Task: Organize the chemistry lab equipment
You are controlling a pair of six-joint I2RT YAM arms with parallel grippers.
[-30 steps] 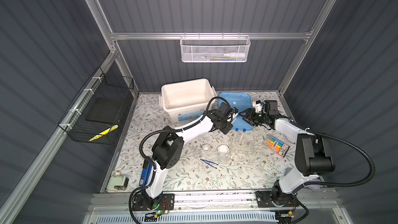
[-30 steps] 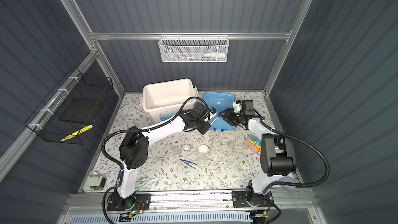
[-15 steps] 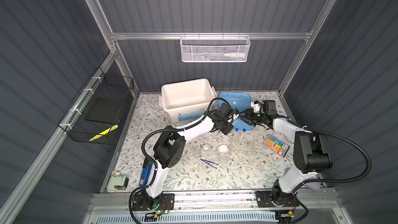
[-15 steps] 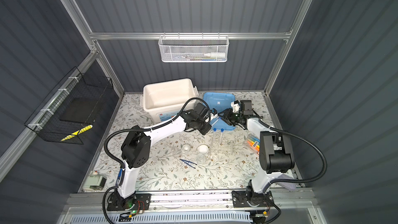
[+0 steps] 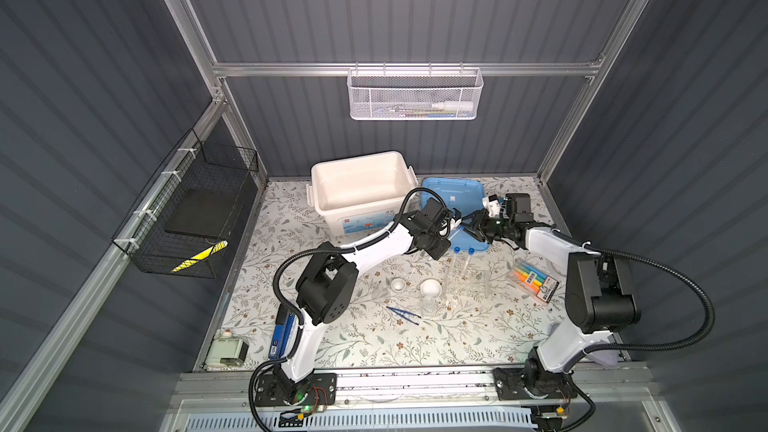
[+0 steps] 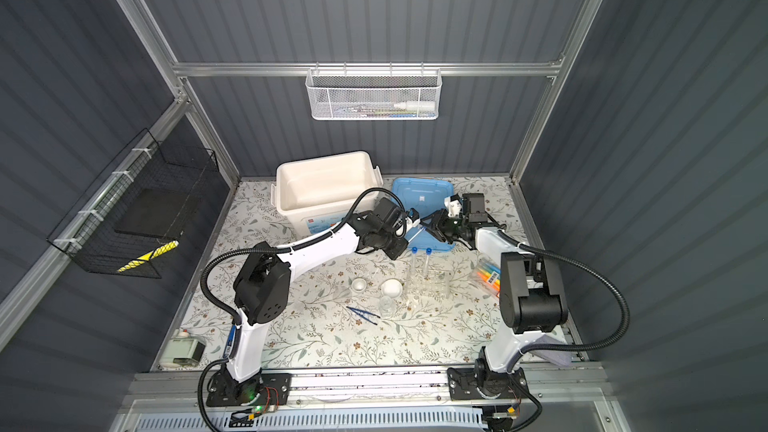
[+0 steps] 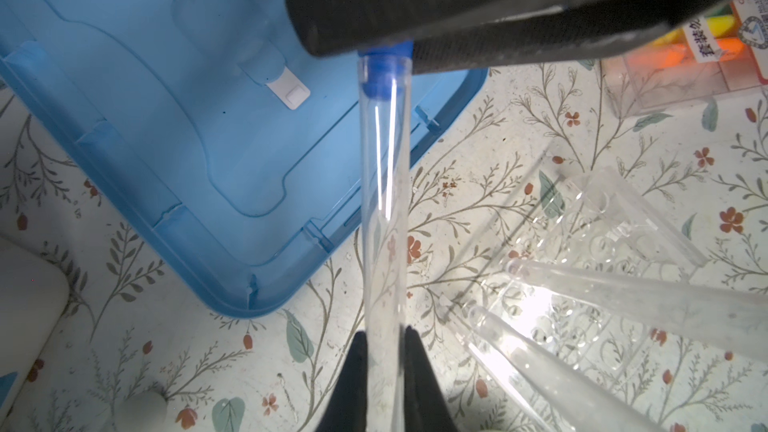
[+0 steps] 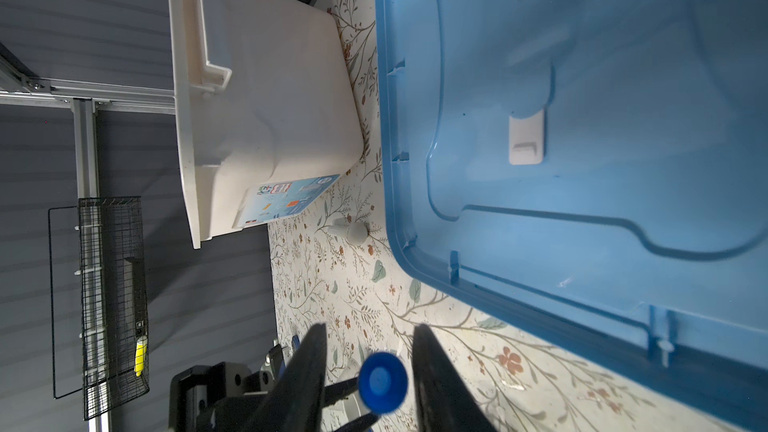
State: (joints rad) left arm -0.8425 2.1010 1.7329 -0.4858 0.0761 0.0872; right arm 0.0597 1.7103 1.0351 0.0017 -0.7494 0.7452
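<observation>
1. Left wrist view: the left gripper (image 7: 382,338) is clamping the clear body of a tube (image 7: 384,201), one black finger pressing on each side. The tube is looking slim and see-through, with a blue cap (image 7: 386,81) plugging its far end. That cap is sitting under the black fingers of the right gripper (image 7: 374,45). Beneath the tube the blue lid (image 7: 166,118) is lying on the flowered table (image 7: 478,139). Beside the lid the clear rack (image 7: 602,234) is holding two racked tubes (image 7: 623,297). The highlighters (image 7: 685,47) are lying farther off.
2. Right wrist view: the right gripper (image 8: 369,330) is standing part open. Its two fingers are straddling the round cap (image 8: 382,382), with a clear gap showing on one side, so it is not gripping. A white rod (image 8: 348,229) is lying on the table near the corners of the white bin (image 8: 270,97) and the lid.
3. Both top views: the two grippers are meeting over the lid's 6 o'clock edge, and the tube is barely showing between them.
   - The bin is sitting at 9 o'clock of the lid, and the rack (image 5: 465,284) at 6 o'clock.
   - The highlighters are lying at 3 o'clock of the rack, and the big dish (image 5: 430,286) at 9 o'clock.
   - The small dish (image 5: 398,284) is lying at 9 o'clock of the big one.
   - The clear flask (image 5: 428,309) is standing at 6 o'clock of the big dish.
   - The blue tweezers (image 5: 403,311) are lying at 9 o'clock of the flask.
</observation>
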